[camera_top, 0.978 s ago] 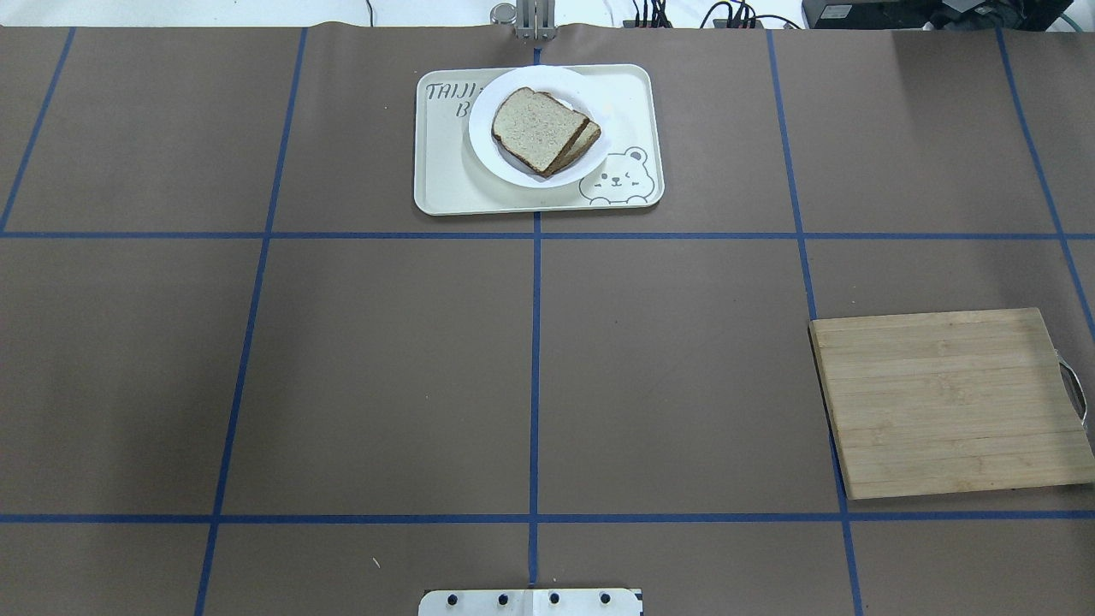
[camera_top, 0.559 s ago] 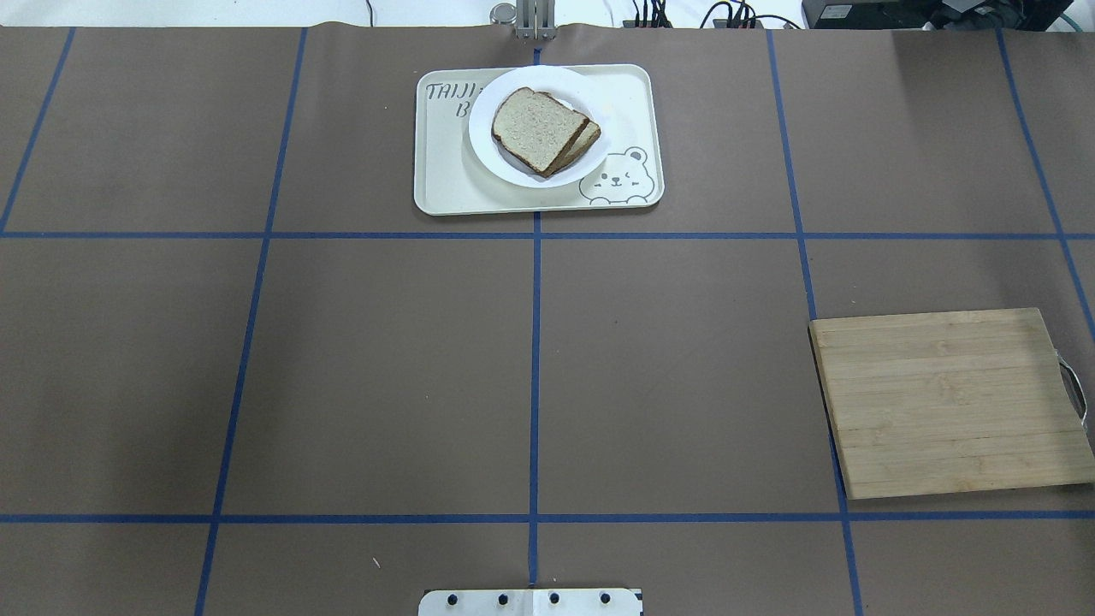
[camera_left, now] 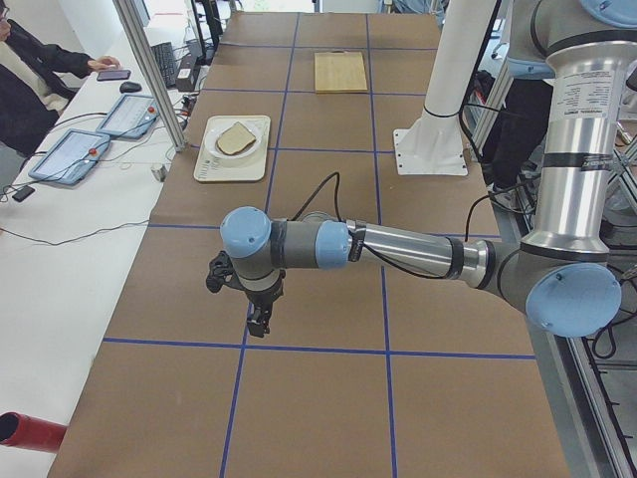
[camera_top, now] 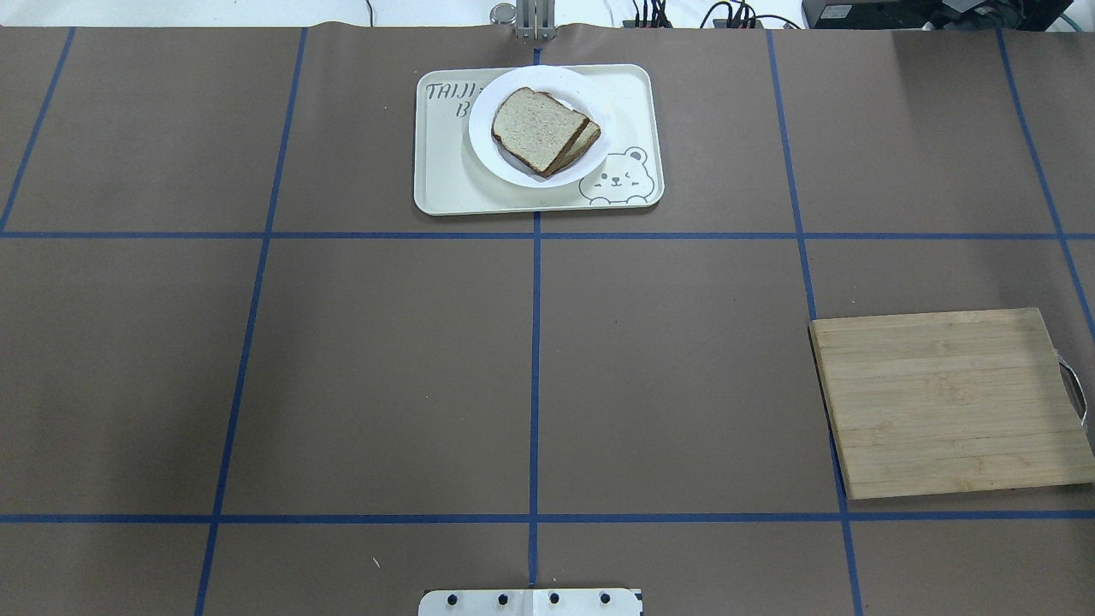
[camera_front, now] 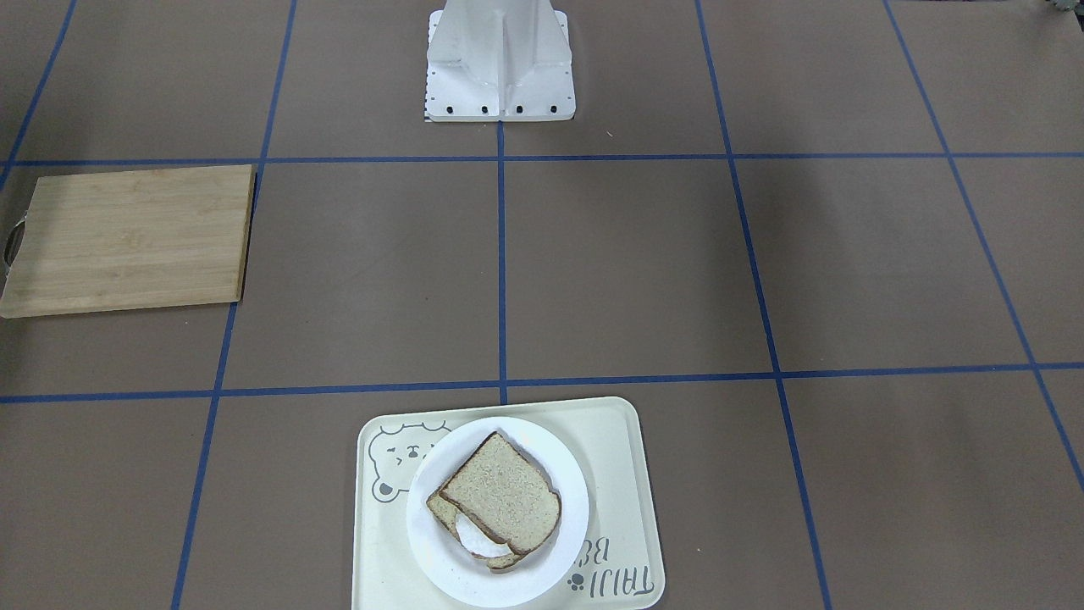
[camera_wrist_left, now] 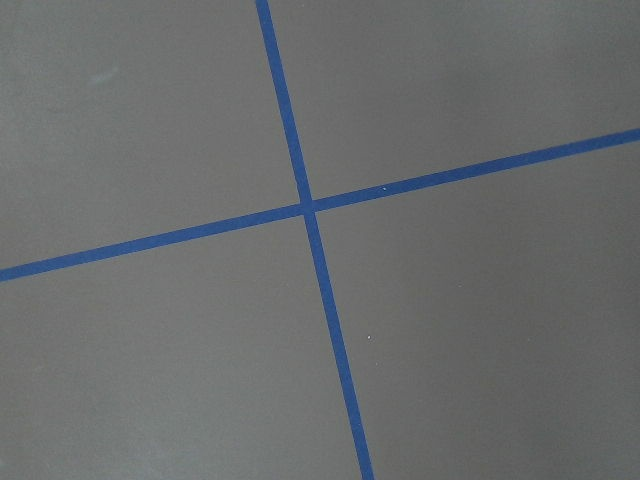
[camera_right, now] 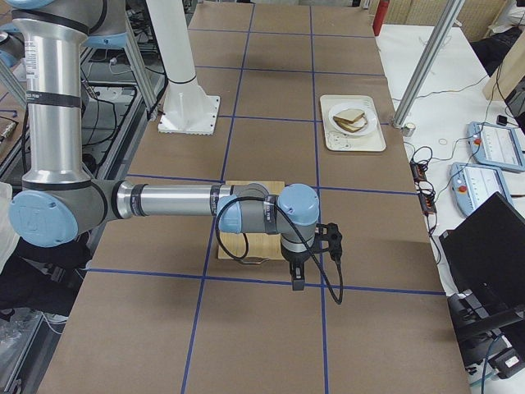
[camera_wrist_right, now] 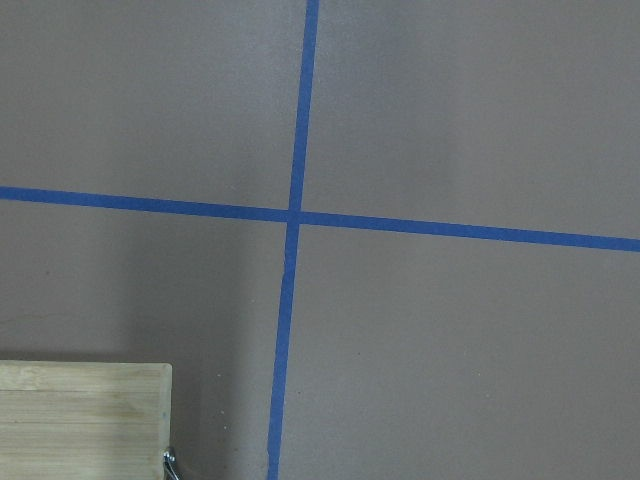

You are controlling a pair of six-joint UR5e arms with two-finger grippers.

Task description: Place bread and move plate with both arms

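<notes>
Both steps look done, bread (camera_top: pixel 537 128) on plate (camera_top: pixel 483 128) on tray (camera_top: pixel 445 171); left gripper (camera_left: pixel 258 321) and right gripper (camera_right: pixel 296 281), well apart from the tray, open or clenched I cannot tell.

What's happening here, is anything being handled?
Nothing is being handled. The bread lies on top of an egg-topped slice on the plate, which sits on the bear tray at the far edge. The left gripper and right gripper hang above the table at opposite ends, touching nothing; open or shut, I can't tell. A cutting board lies on the robot's right.
</notes>
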